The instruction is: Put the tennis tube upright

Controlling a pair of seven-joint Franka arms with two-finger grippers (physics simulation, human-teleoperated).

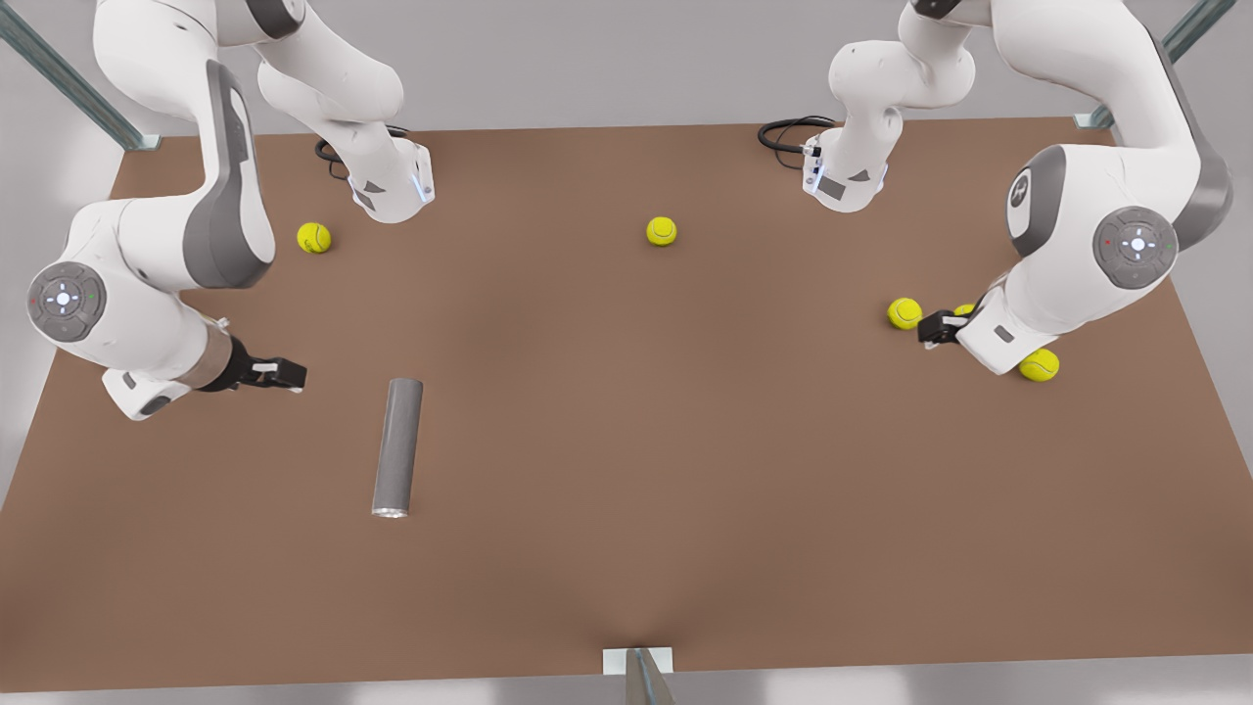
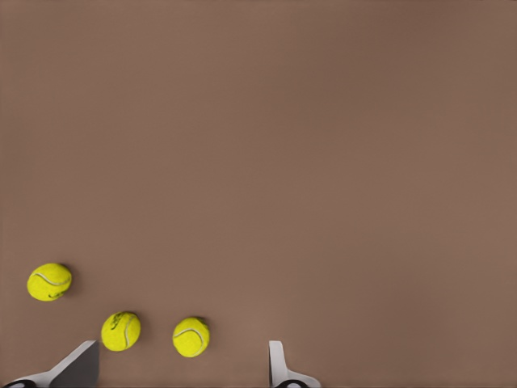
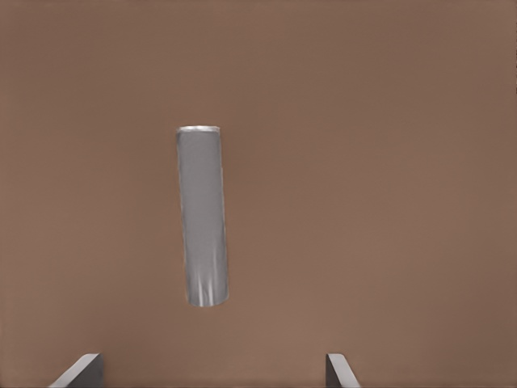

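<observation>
The tennis tube [image 1: 397, 446] is a grey cylinder lying flat on the brown table [image 1: 685, 470], left of centre in the front view, its silvery rim toward the near edge. My right gripper [image 1: 292, 375] hovers a little way from the tube's far end, on the front view's left, open and holding nothing. From the right wrist, the tennis tube [image 3: 202, 217] lies lengthwise ahead of the open right gripper [image 3: 212, 370]. My left gripper [image 1: 932, 330] is on the front view's right among tennis balls, open and empty; the left gripper [image 2: 179, 370] has its fingers spread wide.
Yellow-green tennis balls lie about: one [image 1: 314, 238] at the back left, one [image 1: 662, 231] at the back centre, one [image 1: 904, 313] beside the left gripper, one [image 1: 1040, 365] under that arm. Three balls [image 2: 121, 331] appear in the left wrist view. Arm bases stand at the back.
</observation>
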